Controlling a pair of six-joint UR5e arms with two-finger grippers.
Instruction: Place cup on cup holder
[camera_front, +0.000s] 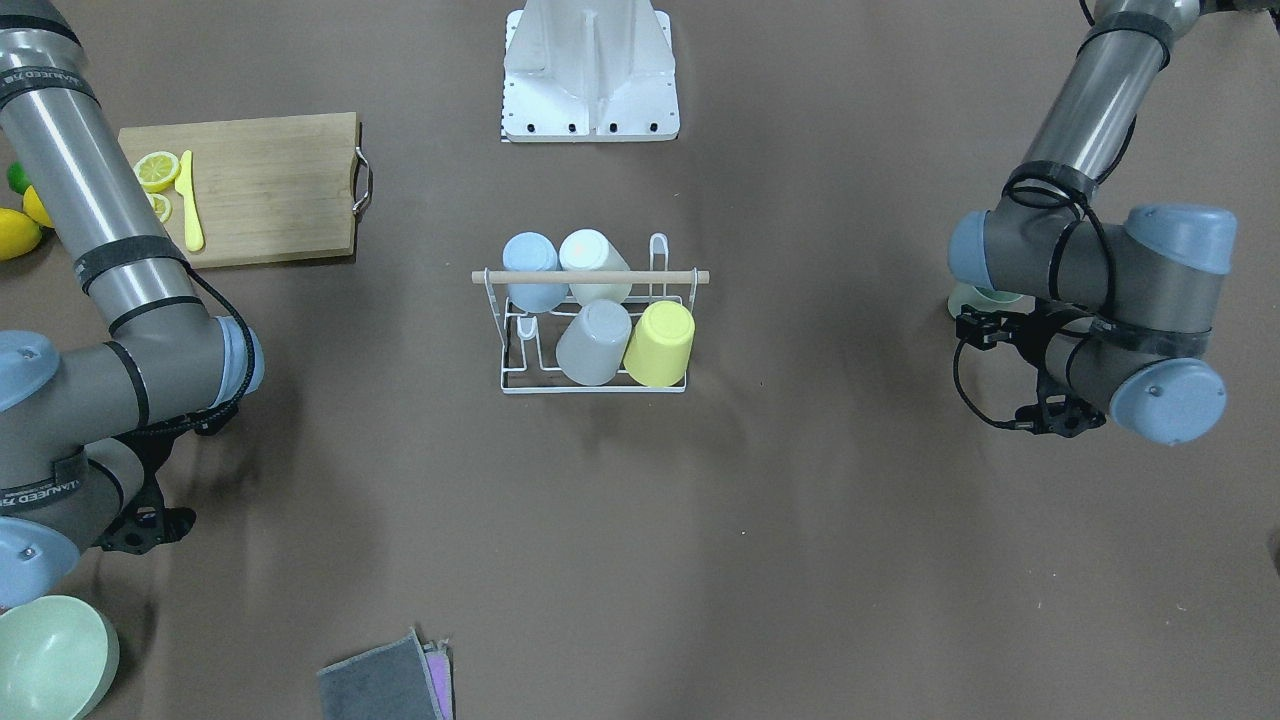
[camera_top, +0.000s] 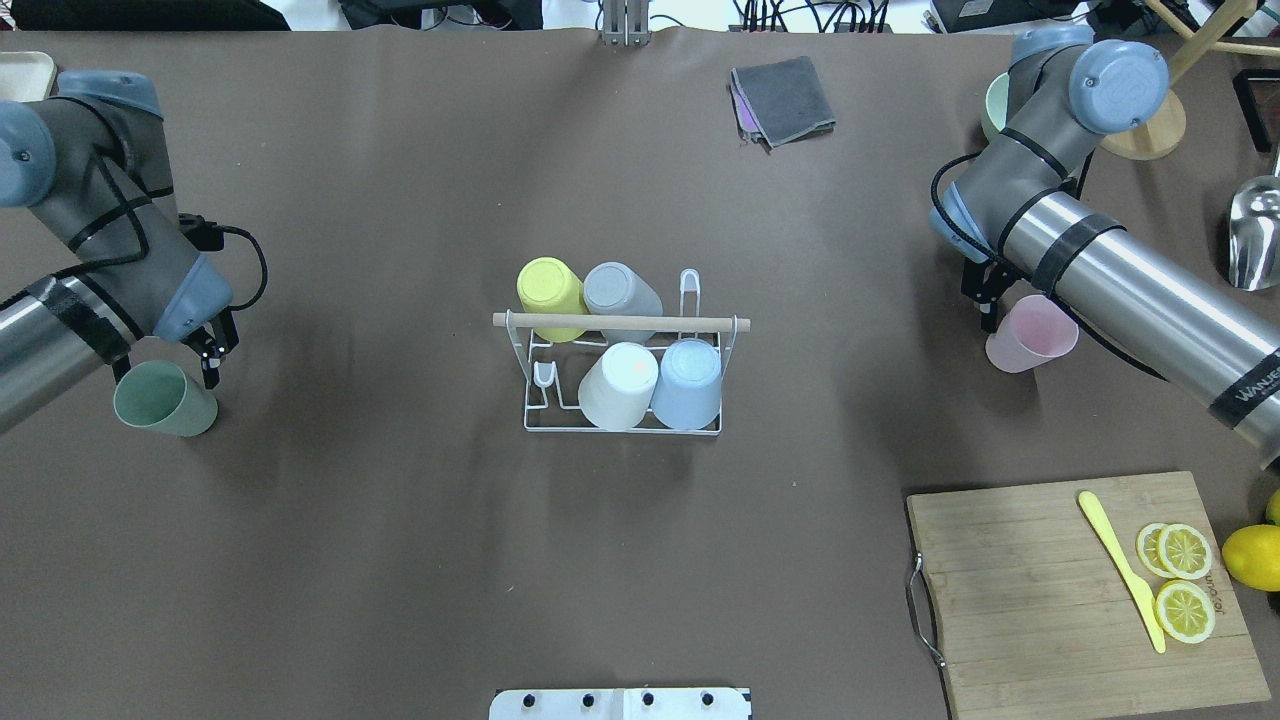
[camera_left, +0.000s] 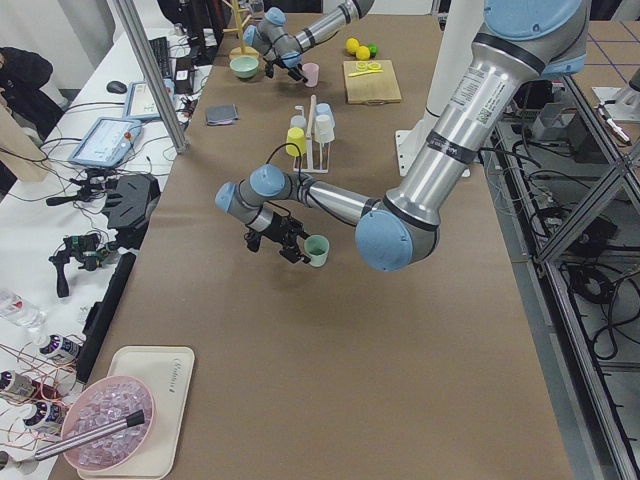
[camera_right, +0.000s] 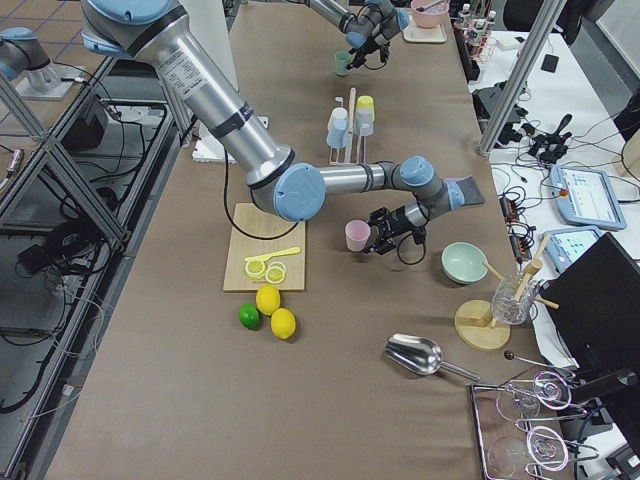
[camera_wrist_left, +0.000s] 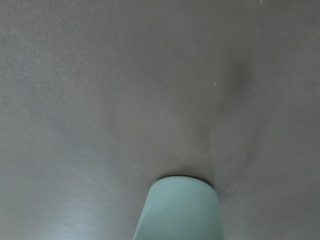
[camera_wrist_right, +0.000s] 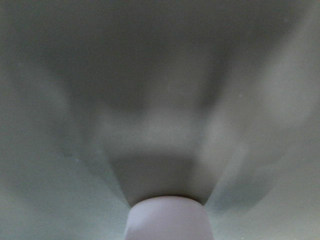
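The left arm (camera_top: 70, 300) comes in low from its side with the wrist turned down, its pincer (camera_top: 210, 358) open at a green cup (camera_top: 165, 398). The right arm (camera_top: 1130, 285) stretches far forward (elbow near the counter's far edge) and folds back, its pincer (camera_top: 988, 303) open at a pink cup (camera_top: 1032, 334).

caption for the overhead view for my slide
Part-filled cup holder at centre; left gripper open at a green cup, right gripper at a pink cup.
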